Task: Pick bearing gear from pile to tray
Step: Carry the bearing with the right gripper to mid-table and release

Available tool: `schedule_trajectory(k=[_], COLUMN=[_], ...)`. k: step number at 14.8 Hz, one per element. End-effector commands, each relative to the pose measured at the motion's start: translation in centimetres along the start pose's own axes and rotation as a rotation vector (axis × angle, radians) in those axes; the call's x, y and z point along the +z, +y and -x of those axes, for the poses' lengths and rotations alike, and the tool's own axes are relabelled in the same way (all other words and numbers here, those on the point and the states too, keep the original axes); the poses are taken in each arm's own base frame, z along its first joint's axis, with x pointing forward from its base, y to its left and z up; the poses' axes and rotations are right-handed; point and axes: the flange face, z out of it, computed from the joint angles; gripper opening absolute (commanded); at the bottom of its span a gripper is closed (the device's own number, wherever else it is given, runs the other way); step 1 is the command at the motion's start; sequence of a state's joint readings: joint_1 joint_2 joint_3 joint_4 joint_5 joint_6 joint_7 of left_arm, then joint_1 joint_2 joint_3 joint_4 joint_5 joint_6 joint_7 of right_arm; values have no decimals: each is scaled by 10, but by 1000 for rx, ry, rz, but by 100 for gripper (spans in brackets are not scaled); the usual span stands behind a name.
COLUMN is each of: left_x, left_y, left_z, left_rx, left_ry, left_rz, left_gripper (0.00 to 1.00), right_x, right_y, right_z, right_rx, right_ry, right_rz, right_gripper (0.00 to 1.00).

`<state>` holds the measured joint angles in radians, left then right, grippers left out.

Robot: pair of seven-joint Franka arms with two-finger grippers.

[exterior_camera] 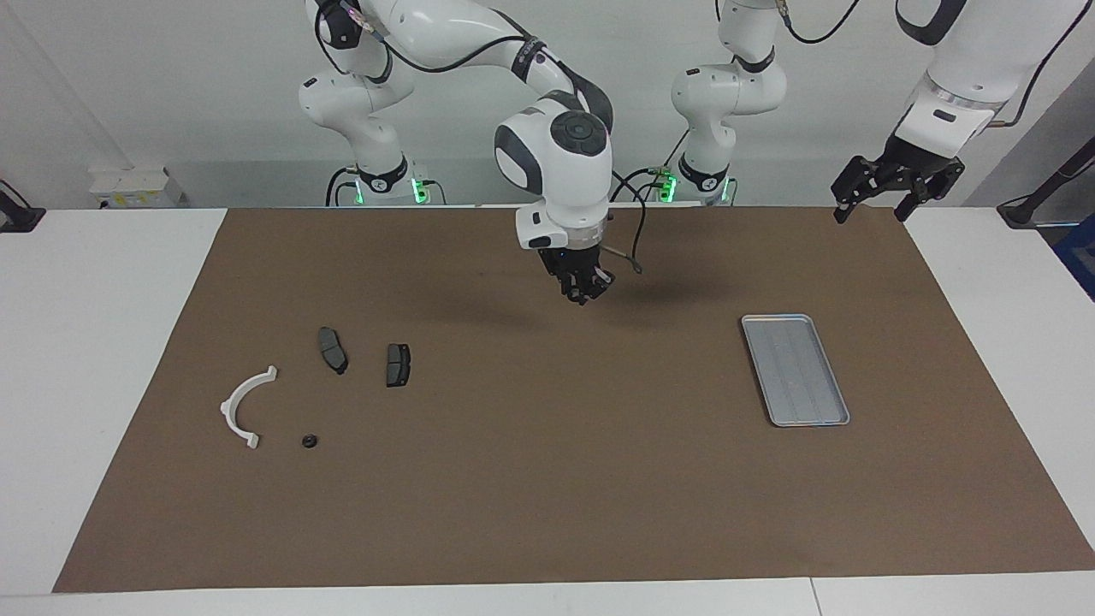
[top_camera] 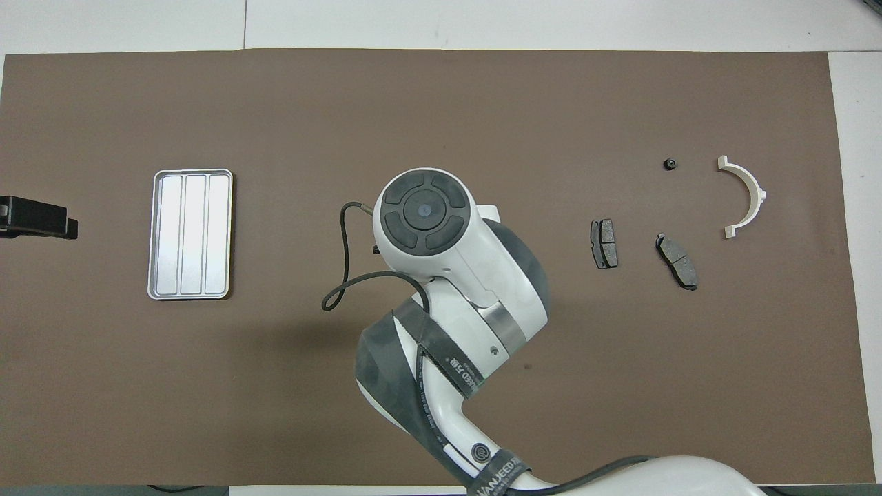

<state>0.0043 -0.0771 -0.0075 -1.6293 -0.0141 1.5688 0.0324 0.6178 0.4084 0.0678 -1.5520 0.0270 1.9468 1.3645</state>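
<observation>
silver-grey tray, nothing inside

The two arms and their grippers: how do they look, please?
Both arms are glossy white with dark grey joint sections. The right arm carries a round grey end cap, a lettered black strap and a loose black cable. The right gripper and left gripper are black.

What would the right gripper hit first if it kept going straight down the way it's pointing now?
Most likely only the bare brown mat. The right gripper points down over the mat's middle, with the tray and both brake pads well off to either side.
</observation>
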Motion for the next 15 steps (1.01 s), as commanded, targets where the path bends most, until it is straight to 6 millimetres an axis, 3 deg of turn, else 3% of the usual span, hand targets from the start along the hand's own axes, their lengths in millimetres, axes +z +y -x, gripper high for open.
schedule_trajectory(k=[1,3,7,15], left_x=[-1,-1,-1,-1], left_y=[1,1,1,1], left_z=[4,4,4,4], left_rx=[9,9,9,9], left_ry=[-10,-10,-10,-10], left_rz=[10,10,10,10], left_gripper=[100,100,100,100], right_x=[38,71,106,130], right_y=[-11,-20,-24,-15], right_z=[2,4,-1,-4], right_rx=[24,31,26,29], right_ry=[25,43,53,57], right_rz=[5,10,13,-8], right_gripper=[0,0,0,0])
